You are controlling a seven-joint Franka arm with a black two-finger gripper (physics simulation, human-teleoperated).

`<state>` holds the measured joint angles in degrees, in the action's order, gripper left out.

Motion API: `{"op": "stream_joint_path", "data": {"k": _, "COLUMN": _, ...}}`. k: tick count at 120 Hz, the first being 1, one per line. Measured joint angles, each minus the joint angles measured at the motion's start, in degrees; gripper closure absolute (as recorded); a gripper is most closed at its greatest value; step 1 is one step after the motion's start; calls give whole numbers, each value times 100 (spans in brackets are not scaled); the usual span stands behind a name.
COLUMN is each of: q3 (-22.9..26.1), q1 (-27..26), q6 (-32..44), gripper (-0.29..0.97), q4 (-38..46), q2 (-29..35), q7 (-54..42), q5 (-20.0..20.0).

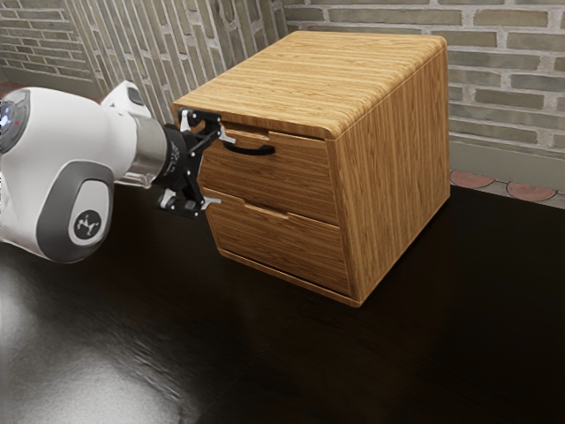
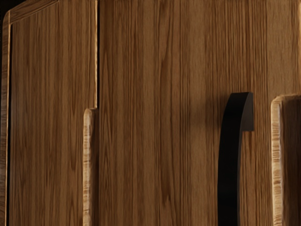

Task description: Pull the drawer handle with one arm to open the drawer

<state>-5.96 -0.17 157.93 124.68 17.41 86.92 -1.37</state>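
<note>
A wooden cabinet [image 1: 388, 150] with two drawers stands on a dark table. The upper drawer [image 1: 282, 177] carries a black bar handle [image 1: 249, 148], and its front looks flush with the lower drawer [image 1: 282, 243]. My black gripper [image 1: 212, 168] is open, fingers spread one above the other, right in front of the upper drawer's end nearest the arm. The upper fingertip [image 1: 221, 134] is close to the handle's end, with nothing held between the fingers. In the wrist view the handle [image 2: 233, 160] is a dark curved bar on the upper drawer front [image 2: 160, 117], off to one side of the hand's centre.
The dark glossy table [image 1: 265, 371] stretches wide in front of the cabinet. A brick wall [image 1: 503, 79] rises behind it. My white arm [image 1: 62, 177] comes in from the exterior view's left.
</note>
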Motion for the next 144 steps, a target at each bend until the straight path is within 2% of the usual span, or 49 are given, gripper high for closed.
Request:
{"op": "stream_joint_path", "data": {"k": 126, "q3": -110, "q1": -37, "q6": 287, "gripper": 0, "q4": -371, "q2": -617, "q7": 111, "q5": 13}}
{"op": "stream_joint_path", "data": {"k": 144, "q3": -114, "q1": -38, "q6": 307, "gripper": 3, "q4": -371, "q2": -652, "q7": 120, "q5": 25}}
